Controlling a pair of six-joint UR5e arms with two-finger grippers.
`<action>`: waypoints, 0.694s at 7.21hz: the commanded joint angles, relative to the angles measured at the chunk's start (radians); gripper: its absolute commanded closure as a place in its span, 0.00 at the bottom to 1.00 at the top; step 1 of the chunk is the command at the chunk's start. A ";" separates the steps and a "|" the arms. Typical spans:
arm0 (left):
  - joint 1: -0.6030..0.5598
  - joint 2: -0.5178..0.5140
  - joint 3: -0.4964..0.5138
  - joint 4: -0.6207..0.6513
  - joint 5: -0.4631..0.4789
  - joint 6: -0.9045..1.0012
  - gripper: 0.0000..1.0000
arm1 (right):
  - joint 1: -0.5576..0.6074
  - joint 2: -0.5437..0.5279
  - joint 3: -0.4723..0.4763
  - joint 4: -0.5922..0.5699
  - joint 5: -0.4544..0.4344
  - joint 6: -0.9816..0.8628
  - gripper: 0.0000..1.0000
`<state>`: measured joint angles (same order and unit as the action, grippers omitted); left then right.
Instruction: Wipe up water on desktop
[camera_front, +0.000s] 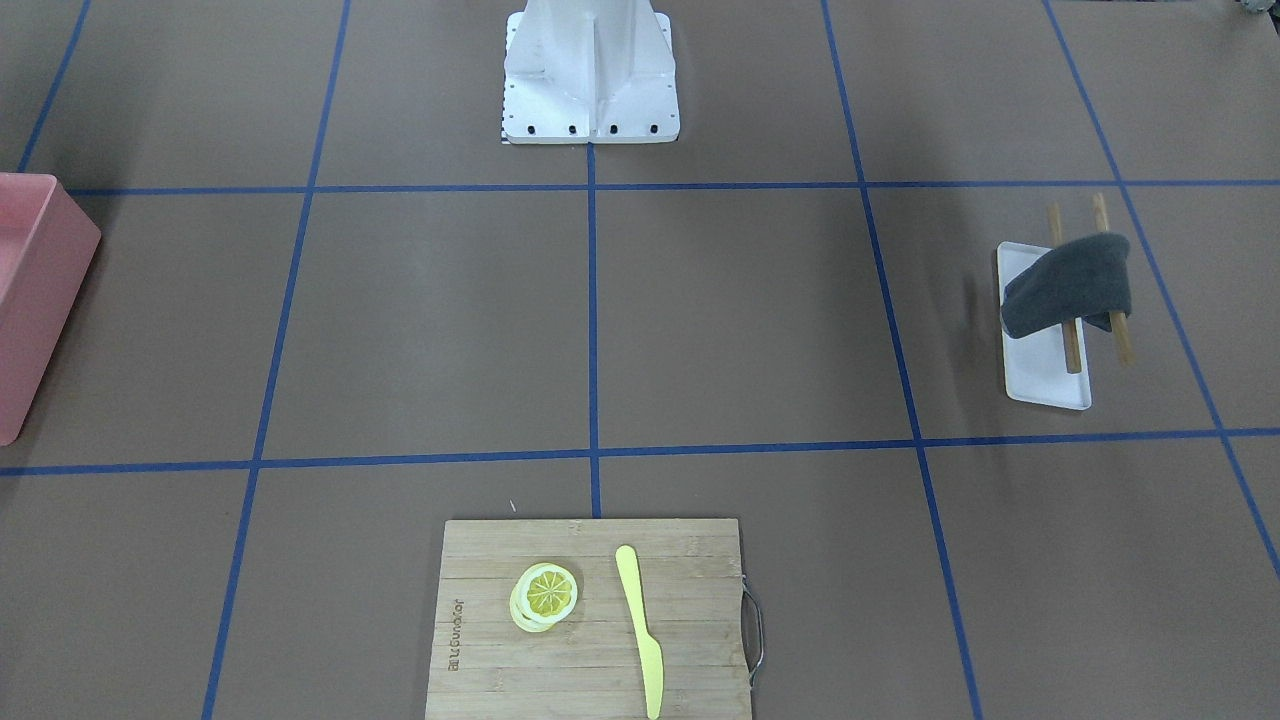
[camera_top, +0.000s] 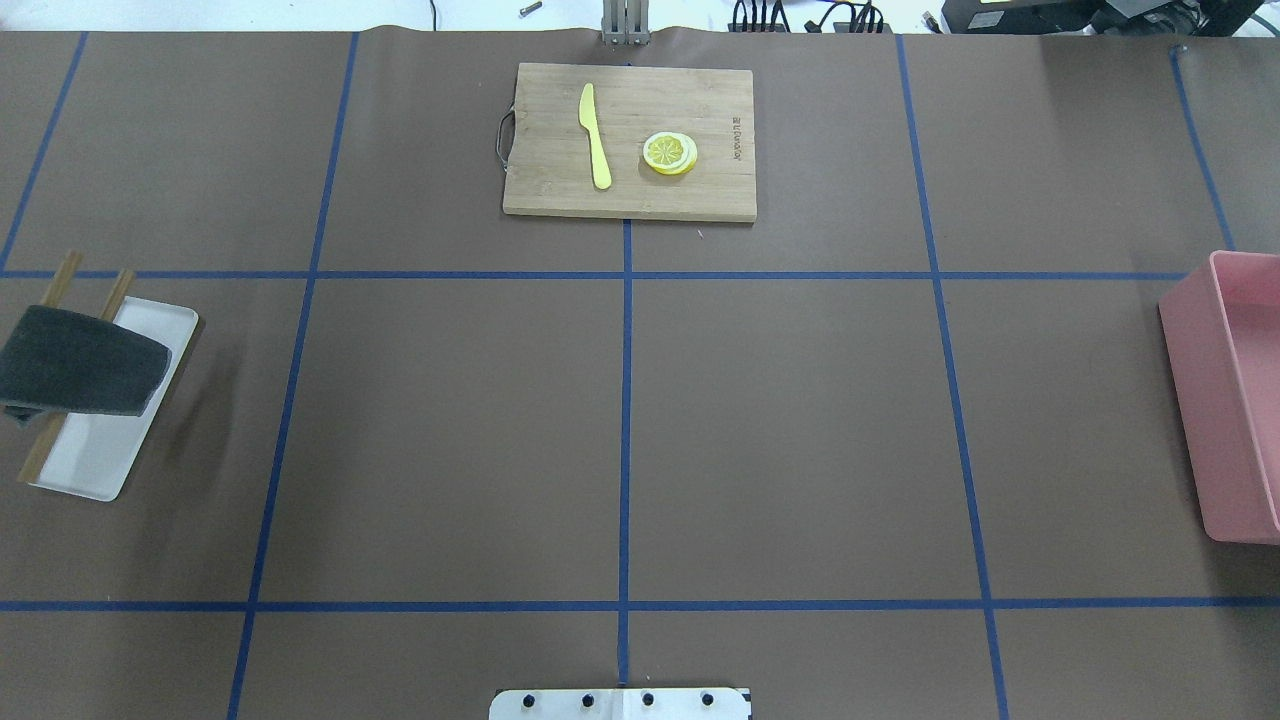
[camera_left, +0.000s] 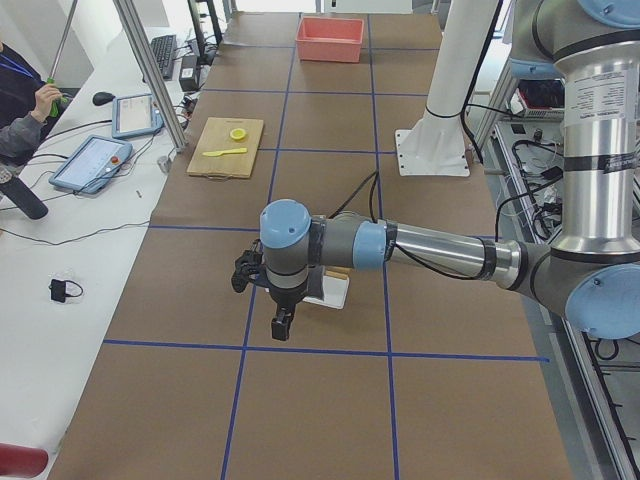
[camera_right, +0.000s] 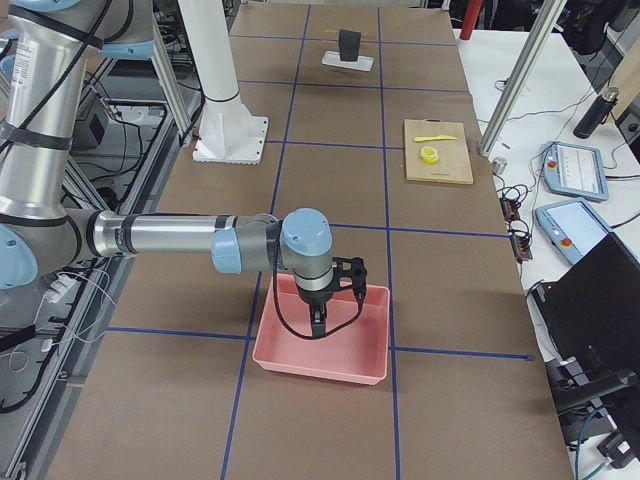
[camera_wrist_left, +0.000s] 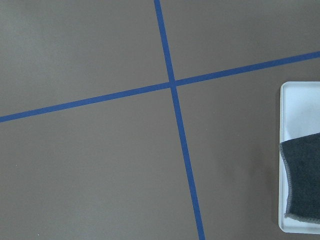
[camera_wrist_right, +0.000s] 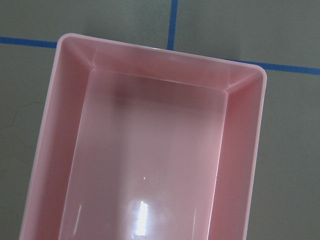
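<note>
Water is not visible to me anywhere on the table (camera_top: 780, 430); in every view its matte brown surface looks dry, so I cannot say where the wet place is. The table fills the whole scene, flat, and blue tape lines (camera_top: 625, 400) divide it into large rectangles.

I judge the table to be stiff and fixed. It is a thing to press on and not to take hold of. The brown cover looks like paper or thin sheet. It may drink in some water, and hard rubbing may wrinkle or tear it, so light and flat strokes seem safer.

The thing to grasp is probably the dark grey cloth (camera_front: 1068, 285). It hangs folded over two wooden rods (camera_front: 1070, 348), which are held up above a white tray (camera_front: 1045, 385) as a rack at the robot's left side. The cloth looks soft, light and limp. It should be pinched at the top of the fold, between the rods, so that the rack is not dragged along, because the rods look fixed to it.

The left tool (camera_left: 283, 322) hangs above the table just beside this tray, and the right tool (camera_right: 318, 322) hangs over a pink bin (camera_right: 300, 365). Both appear only in the side views, so I cannot tell whether their fingers are spread or pressed together.
</note>
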<state>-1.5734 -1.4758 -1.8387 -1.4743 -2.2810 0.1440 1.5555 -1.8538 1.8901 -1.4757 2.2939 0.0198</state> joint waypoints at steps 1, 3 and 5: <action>0.000 0.000 -0.005 -0.003 0.002 0.005 0.02 | 0.000 -0.001 0.004 0.000 0.002 0.003 0.00; -0.002 0.005 -0.004 -0.004 0.015 0.003 0.02 | 0.000 -0.001 0.036 0.002 0.009 -0.001 0.00; -0.003 -0.012 -0.080 -0.017 0.015 -0.003 0.02 | 0.000 0.028 0.052 0.029 0.006 0.009 0.00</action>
<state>-1.5763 -1.4760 -1.8731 -1.4818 -2.2665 0.1460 1.5555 -1.8437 1.9289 -1.4674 2.3013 0.0231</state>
